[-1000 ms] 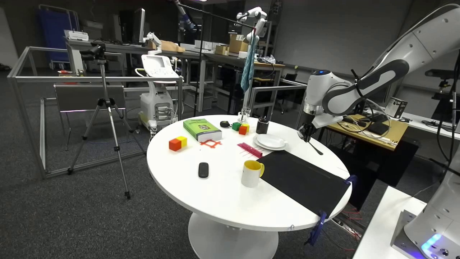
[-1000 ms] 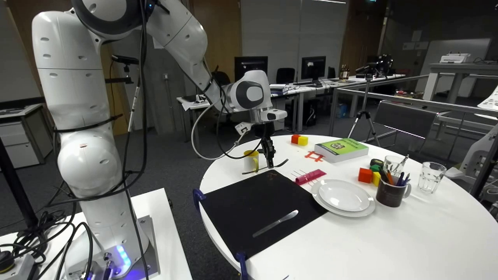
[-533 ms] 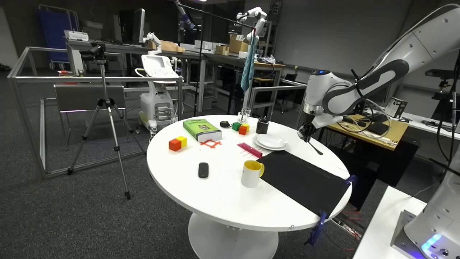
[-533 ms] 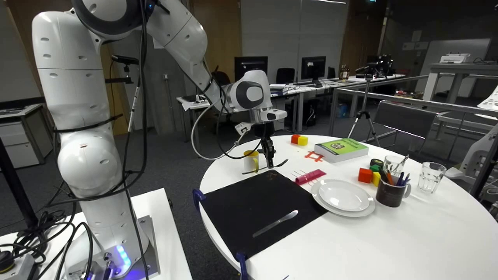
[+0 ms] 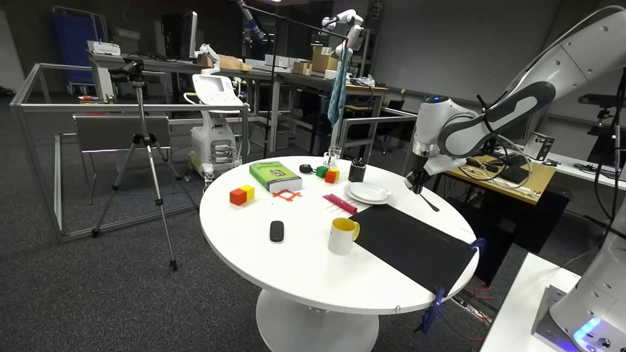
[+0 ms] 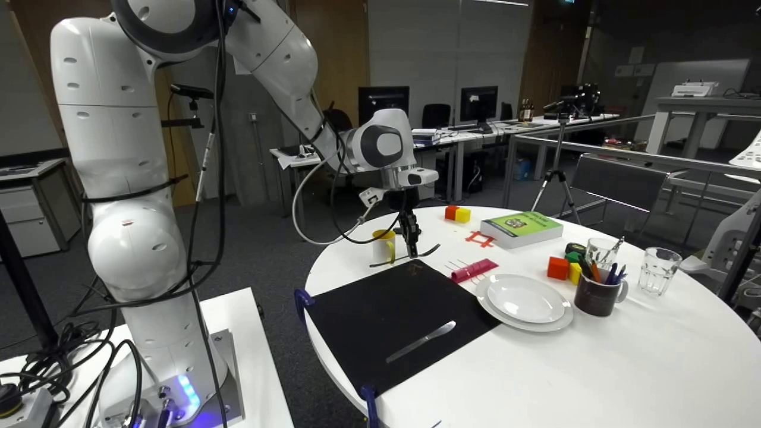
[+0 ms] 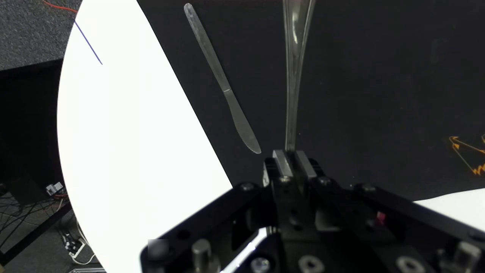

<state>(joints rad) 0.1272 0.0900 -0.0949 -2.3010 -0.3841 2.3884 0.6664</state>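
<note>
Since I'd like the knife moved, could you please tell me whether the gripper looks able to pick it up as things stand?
Probably not: the gripper is shut on a fork, so its grip seems taken, although nothing visible covers the knife on the black mat.

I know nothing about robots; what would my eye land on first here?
Most likely the big white jointed robot arm, stretched over the round white table, its black mechanical hand shut on a slim shiny metal fork. Below the hand lies a flat black rectangular mat bearing a silvery metal knife. Farther from the arm, the thick green-covered book on the table stands out.
</note>
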